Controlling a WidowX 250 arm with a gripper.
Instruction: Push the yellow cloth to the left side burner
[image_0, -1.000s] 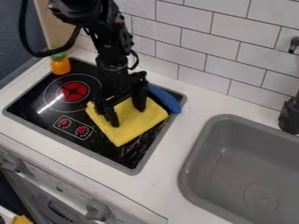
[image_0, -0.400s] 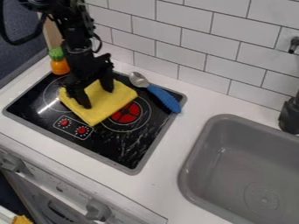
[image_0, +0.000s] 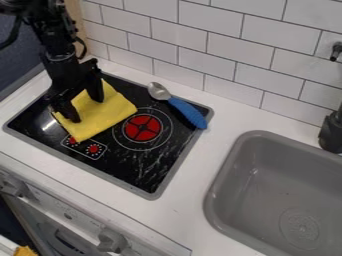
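And here's the gripper (image_0: 87, 110), fingers (image_0: 95, 91) spread well apart, both tips down on the yellow cloth (image_0: 108, 116), which lies flat on the stovetop's (image_0: 150, 172) left side, just beside the uncovered red-centred burner (image_0: 142, 128).

One cloth (image_0: 100, 114), one spoon (image_0: 184, 111), one sink (image_0: 267, 182), two red dials (image_0: 93, 149) (little ones), and probably one faucet (image_0: 331, 134).

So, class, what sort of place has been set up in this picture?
It looks like a kitchen, perhaps a toy one: a black stove top with a red burner is set in a white counter, and a grey sink lies to its right.
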